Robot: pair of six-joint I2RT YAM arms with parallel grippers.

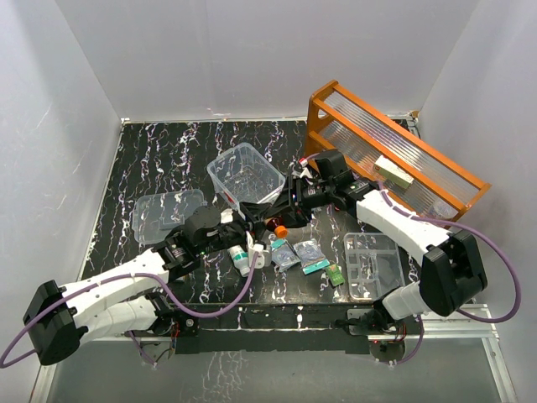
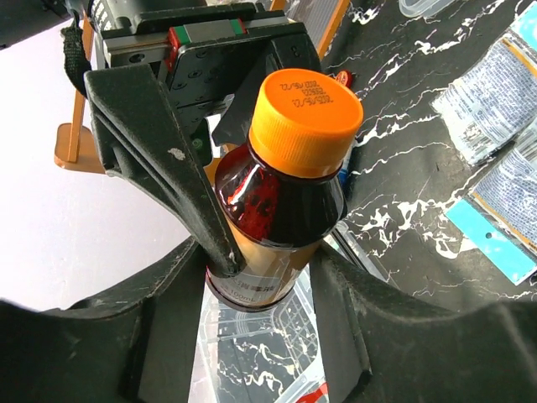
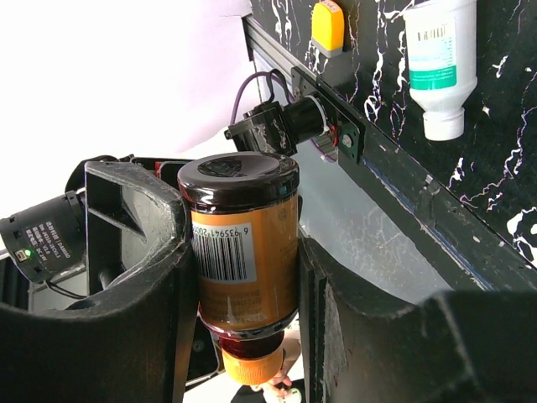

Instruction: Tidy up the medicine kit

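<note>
A brown medicine bottle (image 1: 280, 228) with an orange cap (image 2: 306, 109) hangs in the air just in front of the medicine kit's clear box (image 1: 265, 161). My right gripper (image 3: 243, 252) is shut on the bottle's orange-labelled body (image 3: 243, 252), base toward its camera and cap pointing away. My left gripper (image 2: 264, 277) comes in from the opposite side, and its fingers (image 2: 336, 294) press against the bottle's lower end. The clear box (image 2: 260, 344) shows below the bottle. The kit's clear lid (image 1: 168, 214) lies to the left, and its compartment tray (image 1: 373, 264) lies at the front right.
A white bottle with a green label (image 1: 241, 258) lies on the black marbled table (image 1: 159, 159) near the front, with blister packs (image 1: 285, 254) and a small green box (image 1: 336, 275) beside it. An orange wooden rack (image 1: 394, 155) stands at the back right.
</note>
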